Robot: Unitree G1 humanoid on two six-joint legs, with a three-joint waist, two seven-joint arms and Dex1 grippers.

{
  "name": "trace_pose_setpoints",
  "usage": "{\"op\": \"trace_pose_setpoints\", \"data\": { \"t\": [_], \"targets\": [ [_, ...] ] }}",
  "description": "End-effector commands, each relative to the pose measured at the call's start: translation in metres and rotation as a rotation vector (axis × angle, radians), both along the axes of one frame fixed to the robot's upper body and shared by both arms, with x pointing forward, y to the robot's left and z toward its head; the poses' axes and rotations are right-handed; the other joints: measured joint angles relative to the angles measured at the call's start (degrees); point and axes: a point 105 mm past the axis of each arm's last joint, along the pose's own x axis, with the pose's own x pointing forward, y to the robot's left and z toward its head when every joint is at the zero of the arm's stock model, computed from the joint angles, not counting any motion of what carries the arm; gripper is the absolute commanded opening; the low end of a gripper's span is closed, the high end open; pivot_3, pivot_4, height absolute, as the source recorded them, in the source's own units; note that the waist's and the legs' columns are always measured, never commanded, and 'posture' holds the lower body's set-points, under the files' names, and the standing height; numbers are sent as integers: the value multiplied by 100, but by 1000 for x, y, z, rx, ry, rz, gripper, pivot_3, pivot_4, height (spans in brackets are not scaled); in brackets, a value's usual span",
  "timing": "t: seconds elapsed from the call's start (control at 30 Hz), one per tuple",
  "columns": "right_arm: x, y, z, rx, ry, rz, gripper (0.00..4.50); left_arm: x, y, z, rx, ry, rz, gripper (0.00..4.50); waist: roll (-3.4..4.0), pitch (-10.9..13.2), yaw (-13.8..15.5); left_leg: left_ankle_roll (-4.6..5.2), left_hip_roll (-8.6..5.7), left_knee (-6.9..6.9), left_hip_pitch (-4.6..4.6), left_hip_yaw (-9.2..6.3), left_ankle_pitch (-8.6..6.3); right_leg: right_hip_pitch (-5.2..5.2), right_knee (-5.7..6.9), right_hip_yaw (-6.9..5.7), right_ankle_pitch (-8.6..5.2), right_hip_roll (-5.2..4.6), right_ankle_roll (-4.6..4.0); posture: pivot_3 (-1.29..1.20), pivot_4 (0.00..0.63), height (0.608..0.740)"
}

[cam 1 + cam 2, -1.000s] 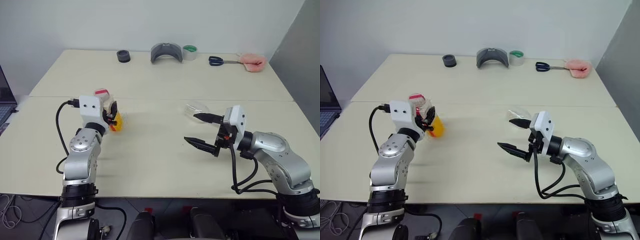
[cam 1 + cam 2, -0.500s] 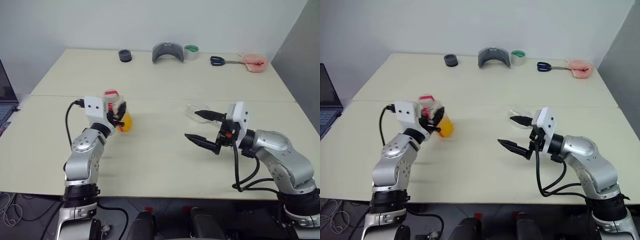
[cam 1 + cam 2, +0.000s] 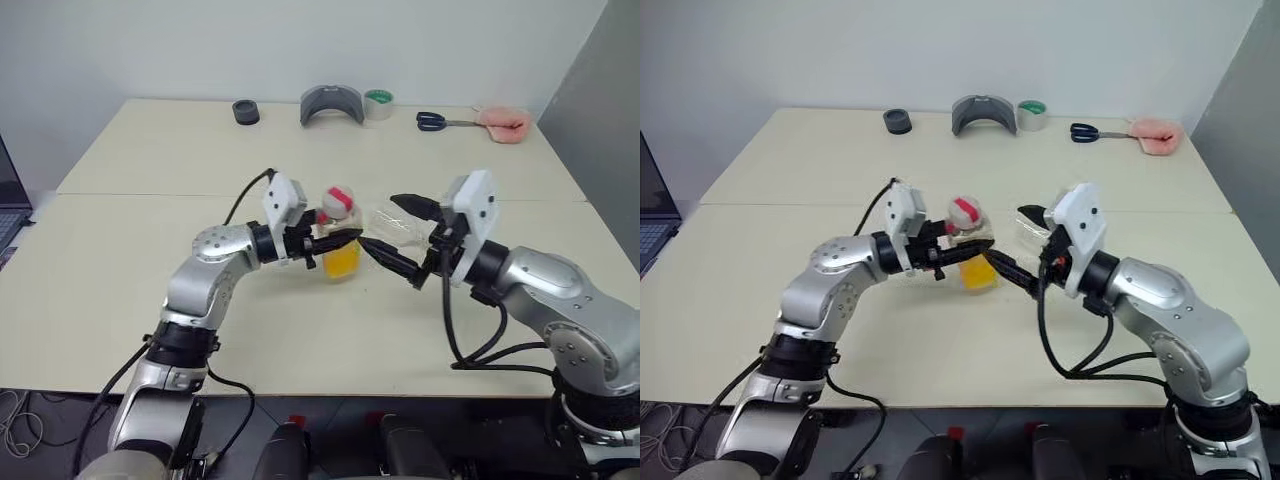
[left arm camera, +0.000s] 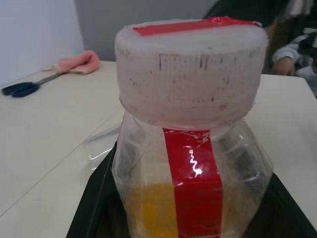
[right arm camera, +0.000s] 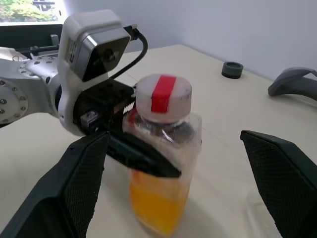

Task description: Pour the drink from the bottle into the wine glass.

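- The left hand [image 3: 335, 240] is clamped around the bottle [image 3: 340, 235], gripping it about the middle, and holds it upright over the middle of the desk [image 3: 150, 290].
- The bottle's white cap with its red strip [image 5: 163, 97] is on.
- The drink [image 3: 342, 260] fills only the lower part of the bottle, an orange-yellow band below the black fingers [image 5: 143, 157].
- A red strip runs down the bottle's clear side, plain in the left wrist view [image 4: 192, 183].
- The right hand [image 3: 400, 238] faces the bottle from the other side with its fingers spread wide and nothing between them; one fingertip lies just beside the bottle's middle.
- The wine glass [image 3: 400, 222] lies on its side on the desk, right behind the right hand's fingers and partly hidden by them.
- Along the far edge of the desk, well apart from the hands, sit a small black ring [image 3: 246, 112], a grey curved piece [image 3: 333, 103], a roll of tape with a green core [image 3: 378, 103], blue-handled scissors [image 3: 440, 122] and a pink cloth [image 3: 505, 122].
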Motion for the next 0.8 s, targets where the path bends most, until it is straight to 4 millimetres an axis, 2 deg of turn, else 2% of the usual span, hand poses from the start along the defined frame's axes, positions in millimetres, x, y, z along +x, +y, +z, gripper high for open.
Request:
{"op": "trace_pose_setpoints", "data": {
  "t": [0.03,0.37,0.63,0.73,0.8],
  "targets": [
    [3,4,14,14,-61,-40,4500,-4,-12,10,-2,-69,-96,1824,0,0,1,0,0,1,-1,0,0,0,0,0,0,0,0,0,150,740],
    [8,19,7,10,-29,-32,4500,0,-18,-1,-2,-76,-148,1824,0,0,2,1,-1,1,-2,-2,0,-1,0,-1,0,0,0,0,150,740],
    [11,23,1,-8,-29,-24,4500,-2,-19,1,2,-84,-151,1824,0,0,1,2,-1,1,-3,-3,0,-2,1,-1,0,0,0,0,150,740],
    [13,25,1,1,-33,-23,3875,-3,-19,3,5,-87,-152,1824,1,0,0,2,0,0,-2,-3,0,-2,1,-1,0,0,0,0,150,740],
    [13,26,0,3,-32,-16,3275,-3,-19,4,6,-89,-152,1824,0,0,1,1,0,0,-2,-3,0,-2,1,-1,0,0,0,0,150,740]
  ]
}}
